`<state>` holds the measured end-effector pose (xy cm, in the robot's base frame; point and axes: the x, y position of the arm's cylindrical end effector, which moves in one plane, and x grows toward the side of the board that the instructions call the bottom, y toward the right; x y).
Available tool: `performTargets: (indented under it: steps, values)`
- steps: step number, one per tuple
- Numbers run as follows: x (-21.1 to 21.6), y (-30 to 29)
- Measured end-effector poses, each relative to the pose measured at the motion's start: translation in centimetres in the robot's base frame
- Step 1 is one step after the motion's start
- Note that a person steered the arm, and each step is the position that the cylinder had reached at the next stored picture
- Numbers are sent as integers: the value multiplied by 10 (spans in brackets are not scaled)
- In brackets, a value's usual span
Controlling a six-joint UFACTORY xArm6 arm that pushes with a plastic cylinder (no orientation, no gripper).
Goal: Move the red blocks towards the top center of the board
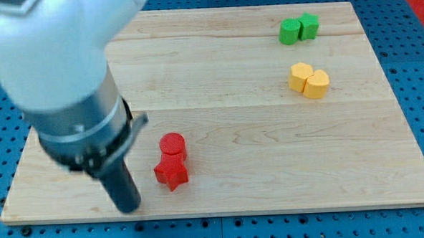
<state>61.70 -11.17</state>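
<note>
The rod, which carries no pincer to open or close, has its tip [130, 208] at the tabletop's [255, 131] lower left; just to its right sit the touching red cylinder [172, 145] and red star [171, 173]; the top centre lies up-right beyond them.

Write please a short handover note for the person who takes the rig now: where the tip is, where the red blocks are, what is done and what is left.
Tip: my tip rests on the board near its bottom edge, just to the view's left of the red blocks, with a small gap, not touching them.
Red blocks: the red cylinder and the red star sit together, touching, in the lower left-centre part of the board.
Others: two green blocks at the top right, two yellow blocks just below them.
Done: nothing visible yet; the reds are far from the top centre.
Left: probably get below the pair, then push both up and slightly to the view's right.
</note>
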Motion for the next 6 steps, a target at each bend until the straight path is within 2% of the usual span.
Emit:
performTargets:
  steps: [1, 2, 4, 6]
  values:
    - [-10, 24]
    - [-47, 37]
    - [-90, 62]
    - [-165, 66]
